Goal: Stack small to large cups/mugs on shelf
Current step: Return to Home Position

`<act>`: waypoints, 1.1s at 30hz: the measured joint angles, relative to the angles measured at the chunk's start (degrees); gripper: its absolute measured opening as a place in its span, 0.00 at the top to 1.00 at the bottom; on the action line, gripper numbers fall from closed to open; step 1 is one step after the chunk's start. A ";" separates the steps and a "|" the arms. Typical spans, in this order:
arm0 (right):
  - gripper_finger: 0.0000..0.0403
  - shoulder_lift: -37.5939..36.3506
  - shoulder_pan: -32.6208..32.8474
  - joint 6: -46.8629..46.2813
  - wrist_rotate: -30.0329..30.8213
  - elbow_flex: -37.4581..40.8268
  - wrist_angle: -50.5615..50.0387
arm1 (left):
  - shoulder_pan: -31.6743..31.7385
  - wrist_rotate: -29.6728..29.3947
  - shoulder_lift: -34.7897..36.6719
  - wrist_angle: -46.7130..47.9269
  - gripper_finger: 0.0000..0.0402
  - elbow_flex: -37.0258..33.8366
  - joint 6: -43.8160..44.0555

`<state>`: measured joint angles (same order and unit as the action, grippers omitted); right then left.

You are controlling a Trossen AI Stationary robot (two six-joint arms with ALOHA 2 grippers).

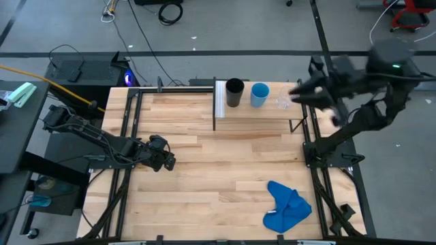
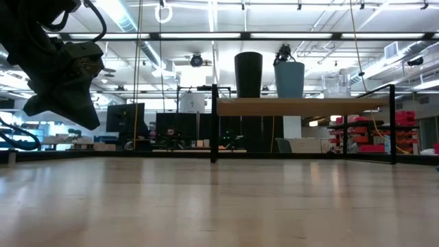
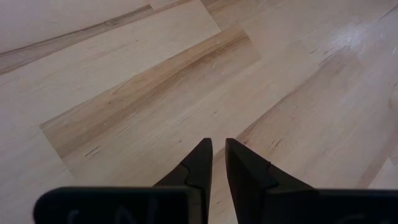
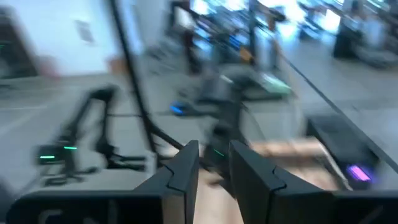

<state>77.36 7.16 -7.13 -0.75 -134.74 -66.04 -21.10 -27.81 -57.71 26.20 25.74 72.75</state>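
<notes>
Three cups stand upright in a row on the shelf (image 1: 255, 112), a raised light-wood board on thin black legs at the table's far edge. The black cup (image 1: 234, 92) (image 2: 248, 74) is toward the left, the light-blue cup (image 1: 259, 94) (image 2: 289, 79) is in the middle, and the small clear cup (image 1: 283, 102) (image 2: 336, 84) is toward the right. My right gripper (image 1: 298, 94) (image 4: 214, 163) hovers just right of the clear cup, blurred, with its fingers a little apart and nothing between them. My left gripper (image 1: 168, 162) (image 3: 218, 157) waits shut, low over the table's left middle.
A crumpled blue cloth (image 1: 286, 207) lies near the table's near right corner. Black frame rails (image 1: 127, 136) run along the table's left and right sides. Bare wood (image 1: 225, 163) stretches between the shelf and the cloth.
</notes>
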 joint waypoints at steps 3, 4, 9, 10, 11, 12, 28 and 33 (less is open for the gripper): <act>0.76 -0.20 6.64 1.98 0.29 0.00 4.53 | 0.00 0.01 0.00 0.00 0.87 0.00 0.00; 0.76 0.05 8.21 2.61 0.34 0.00 5.56 | -0.02 0.01 0.00 0.00 0.86 0.00 0.00; 0.76 2.56 14.71 4.00 0.70 2.16 6.72 | 0.00 0.00 0.02 0.00 0.85 0.00 0.00; 0.76 3.10 15.97 4.09 0.63 3.39 8.25 | 0.00 0.01 0.01 -0.02 0.85 0.00 0.00; 0.76 3.72 17.13 4.32 0.33 5.01 10.44 | -0.01 0.00 0.02 -0.02 0.85 0.00 0.00; 0.76 4.24 18.21 4.60 -0.43 6.99 12.99 | 0.00 -0.01 0.02 -0.02 0.85 0.00 0.00; 0.76 -21.80 20.37 -2.95 8.35 54.30 52.05 | 0.00 0.00 0.02 -0.02 0.85 0.00 0.00; 0.76 -33.69 20.23 -5.78 8.75 73.82 67.78 | -0.02 -0.01 0.02 -0.02 0.85 0.00 0.00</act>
<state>43.67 27.40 -12.91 7.99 -60.91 1.73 -21.12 -27.81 -57.69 26.17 25.74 72.75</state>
